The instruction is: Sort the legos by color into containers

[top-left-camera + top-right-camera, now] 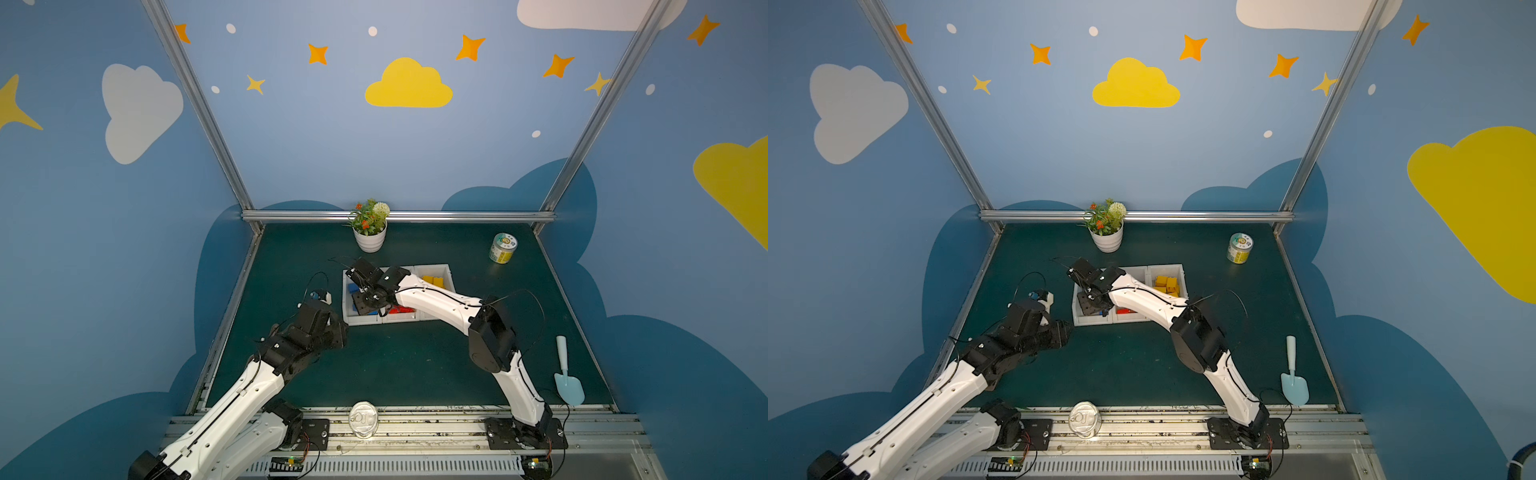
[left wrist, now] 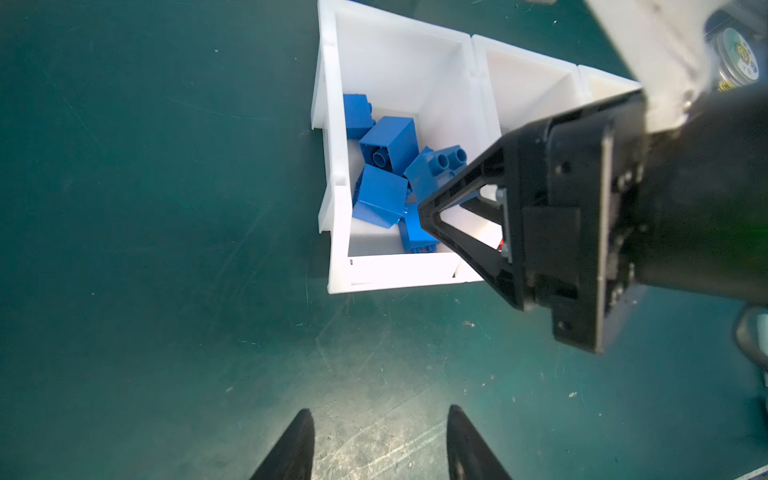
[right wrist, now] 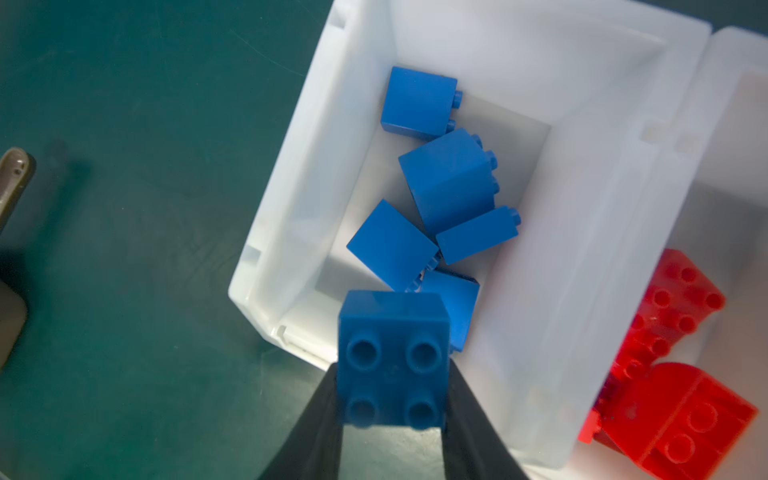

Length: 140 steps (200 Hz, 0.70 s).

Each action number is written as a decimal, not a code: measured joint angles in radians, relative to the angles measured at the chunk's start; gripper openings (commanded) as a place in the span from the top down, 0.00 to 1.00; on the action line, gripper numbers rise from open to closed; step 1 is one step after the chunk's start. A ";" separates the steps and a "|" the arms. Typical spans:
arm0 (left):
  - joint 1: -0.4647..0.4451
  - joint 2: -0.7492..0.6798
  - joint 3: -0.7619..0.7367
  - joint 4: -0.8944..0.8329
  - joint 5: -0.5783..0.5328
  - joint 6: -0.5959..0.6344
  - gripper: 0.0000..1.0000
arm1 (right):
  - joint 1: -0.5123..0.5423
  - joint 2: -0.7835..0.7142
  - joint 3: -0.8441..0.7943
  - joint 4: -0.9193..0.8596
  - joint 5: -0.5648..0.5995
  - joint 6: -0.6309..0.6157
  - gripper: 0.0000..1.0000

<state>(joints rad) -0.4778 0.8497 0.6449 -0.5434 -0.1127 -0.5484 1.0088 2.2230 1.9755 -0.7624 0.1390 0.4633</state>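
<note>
From above, in both top views, the three joined white bins [image 1: 448, 269] sit mid-tabletop [image 1: 395, 365], with plenty of open green in front. The flower pot [image 1: 370, 240], can [image 1: 503, 249] and trowel [image 1: 567, 384] all hug the edges. The right end effector [image 1: 363, 305] hangs over the leftmost bin, and the right arm [image 1: 432, 297] hides most of the red bricks [image 1: 399, 309]. The yellow bricks [image 1: 434, 281] show clearly in the rightmost bin. The left arm [image 1: 257, 374] waits off the bins' left side, its tip hard to make out.

On the left wrist view, the left end effector [image 2: 380, 415] has its fingers parted with nothing between them, above bare tabletop. The blue bricks [image 2: 386, 166] are heaped in the end bin, and a black finger covers part of that bin's right side.

On the right wrist view, a blue brick [image 3: 392, 357] is pinched on both sides, studs toward the camera, above the bin's near rim. The red pile beside it is cut off by the frame.
</note>
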 measured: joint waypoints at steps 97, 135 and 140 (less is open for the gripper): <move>0.007 -0.009 0.000 0.001 -0.024 0.009 0.46 | -0.003 -0.133 -0.077 0.010 0.041 -0.014 0.39; 0.060 -0.057 0.021 0.014 -0.127 0.097 0.16 | -0.025 -0.489 -0.392 0.132 0.151 -0.071 0.32; 0.072 -0.072 0.021 0.030 -0.150 0.111 0.09 | -0.030 -0.553 -0.447 0.157 0.168 -0.084 0.31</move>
<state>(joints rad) -0.4057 0.7776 0.6662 -0.5137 -0.2630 -0.4374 0.9787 1.6703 1.5280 -0.6052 0.3069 0.3794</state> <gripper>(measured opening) 0.768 0.660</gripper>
